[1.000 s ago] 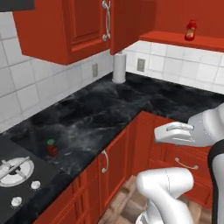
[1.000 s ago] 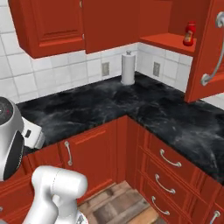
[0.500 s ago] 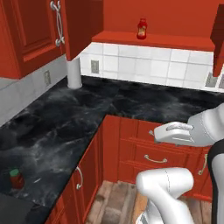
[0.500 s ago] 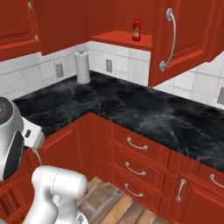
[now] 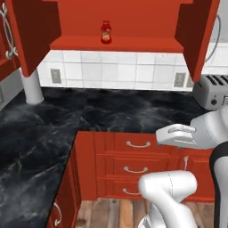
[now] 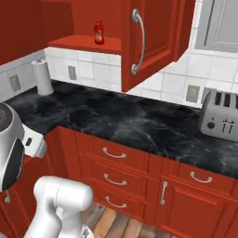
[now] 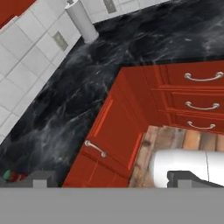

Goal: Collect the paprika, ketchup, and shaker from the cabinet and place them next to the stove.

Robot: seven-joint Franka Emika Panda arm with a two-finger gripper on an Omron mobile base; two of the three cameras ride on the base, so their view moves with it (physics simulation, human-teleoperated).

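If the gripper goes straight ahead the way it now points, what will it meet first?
Judging by the hand view, the open gripper points down toward the corner of the red lower cabinets, near the edge of the black counter. It would probably meet that cabinet front first, though depth is unclear.

Even, fairly bright light fills all three rendered views, with no visible lamp and no hard glare. The black marbled stone counter (image 5: 111, 111) shows only pale veining, no reflections. Under the open red wooden wall cabinet (image 5: 116, 43) the white tiled wall (image 5: 111, 73) stays bright, and the cabinet's interior is flatly shaded. Edges look slightly soft and coarse rather than blurred. Straight lines stay straight towards the corners. The hand view is steeply tilted.
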